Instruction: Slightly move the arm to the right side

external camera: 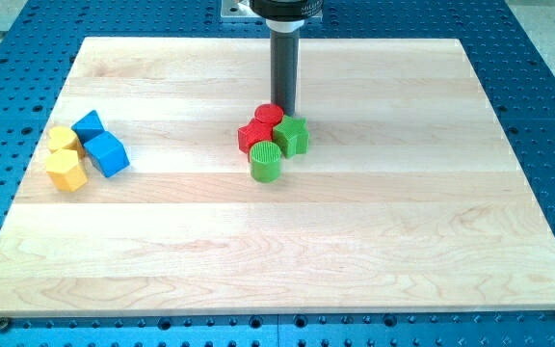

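My rod comes down from the view's top, and my tip (285, 112) rests on the board just behind a cluster of blocks near the middle. It stands close to the red cylinder (269, 116) and the green star-shaped block (292, 136); I cannot tell if it touches them. A red star-shaped block (253, 136) lies to the left of them. A green cylinder (265, 161) stands at the front of the cluster.
At the view's left sits a second group: a yellow block (62, 140), a yellow hexagonal block (66, 170), a blue block (89, 125) and a blue cube (106, 153). The wooden board (355, 241) lies on a blue perforated table (547, 96).
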